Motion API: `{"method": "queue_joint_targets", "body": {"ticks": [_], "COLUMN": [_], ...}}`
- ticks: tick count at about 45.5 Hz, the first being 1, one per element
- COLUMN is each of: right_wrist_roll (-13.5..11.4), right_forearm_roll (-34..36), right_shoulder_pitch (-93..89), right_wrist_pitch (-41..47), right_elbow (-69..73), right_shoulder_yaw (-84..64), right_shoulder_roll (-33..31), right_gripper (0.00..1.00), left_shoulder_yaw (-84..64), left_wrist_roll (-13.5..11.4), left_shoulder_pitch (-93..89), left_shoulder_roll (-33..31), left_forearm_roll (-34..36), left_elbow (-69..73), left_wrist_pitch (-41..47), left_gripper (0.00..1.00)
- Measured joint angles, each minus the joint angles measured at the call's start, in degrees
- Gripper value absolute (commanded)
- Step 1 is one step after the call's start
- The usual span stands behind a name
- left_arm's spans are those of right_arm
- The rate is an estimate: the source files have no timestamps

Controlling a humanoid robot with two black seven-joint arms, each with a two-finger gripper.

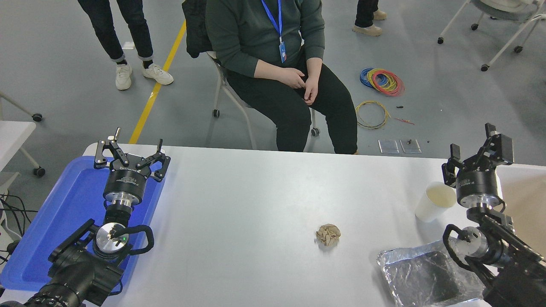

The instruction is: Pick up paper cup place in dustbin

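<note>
White table [264,192], far-right part: paper cup [435,201] upright, just left of the right gripper [471,149], whose fingers stand wide apart above it, holding nothing. Left gripper [131,155], also spread wide, parked over the blue tray [64,213]. Dustbin [522,200] at the right edge.

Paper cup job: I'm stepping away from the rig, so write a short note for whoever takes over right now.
Left tool: open, parked over the blue tray at lower left, holding nothing.
Right tool: open, empty, just right of the paper cup, not gripping it.
The cup stands upright on the white table near its right end, beside the foil tray.
Dustbin: only a tan strip shows at the right edge, behind the right arm.
Done: nothing yet.
Left: grasp the cup, carry it right, release into the dustbin. Leave the brown paper ball alone.
</note>
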Motion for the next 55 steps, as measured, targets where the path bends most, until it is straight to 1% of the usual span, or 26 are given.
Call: {"method": "queue_joint_targets", "body": {"ticks": [29,55], "right_wrist_roll": [0.0,-0.06], "right_forearm_roll": [0.02,0.01], "right_shoulder_pitch": [-0.33,0.13], "right_wrist_pitch": [0.03,-0.05], "right_elbow": [0.11,-0.39], "right_shoulder_yaw": [-0.08,-0.08], "right_shoulder_roll": [1.65,1.46], "right_gripper": [1.0,1.0], "left_shoulder_yaw": [0.0,0.0], "left_wrist_roll": [0.05,-0.01], "left_shoulder_pitch": [0.0,0.0], "left_shoulder_roll": [0.03,0.0], "left_forearm_roll": [0.0,0.0], "left_elbow": [0.0,0.0], "left_wrist_pitch": [0.0,0.0], "left_gripper": [1.0,1.0]}}
